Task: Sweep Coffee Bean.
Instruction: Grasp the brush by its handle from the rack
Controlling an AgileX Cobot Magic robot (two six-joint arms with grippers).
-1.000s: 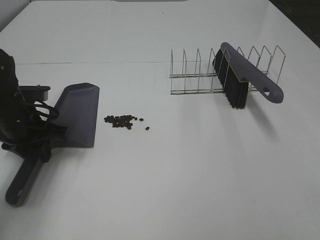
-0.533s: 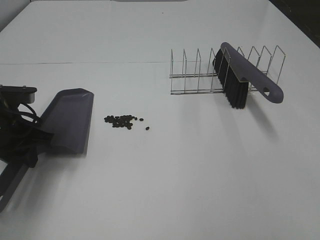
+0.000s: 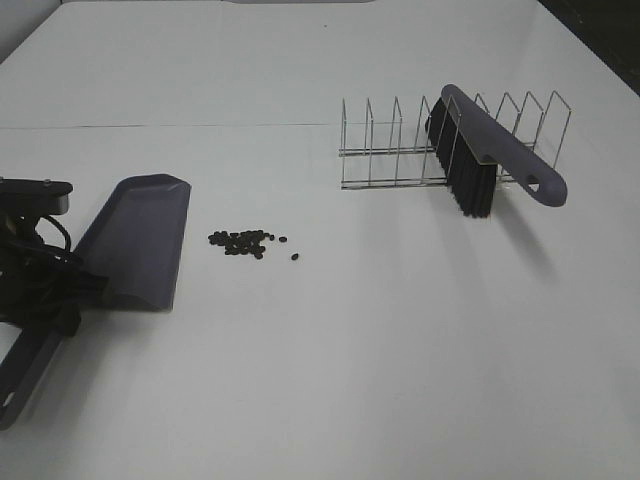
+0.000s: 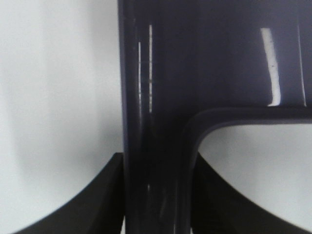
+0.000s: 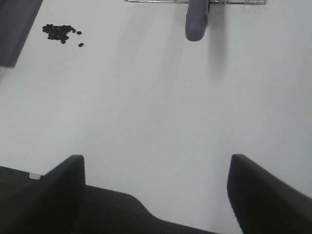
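The white surface [image 3: 400, 380] carries everything you need, and the job is barely begun. Toward the far right corner stands the wire rack [image 3: 385, 154], and nothing has been taken out of it.

The dustpan [image 3: 135, 240] lies close to the left edge, its open lip turned toward the middle of the surface. As far as the high view shows, its tray is bare, with no bean in it. The brush [image 3: 495, 145] leans in the rack with its bristles down and its handle slanting out toward the right edge. Nothing is touching it.

Your left pincer [image 3: 62, 300] is clamped on the dustpan's handle: the left wrist view shows the dark handle filling the gap between the two fingers. Your right pincer [image 5: 156, 195] has its fingers wide apart with nothing between them. It hangs over bare surface near the front edge, well apart from the brush.

The coffee beans [image 3: 245, 243] sit in a small cluster on the left half of the surface, near the dustpan's lip but not touching it. One or two strays lie just beside the cluster, on the side away from the pan.

So I judge only the pan is in hand and roughly placed. Taking the brush and sweeping every bean into the pan are all left to do.
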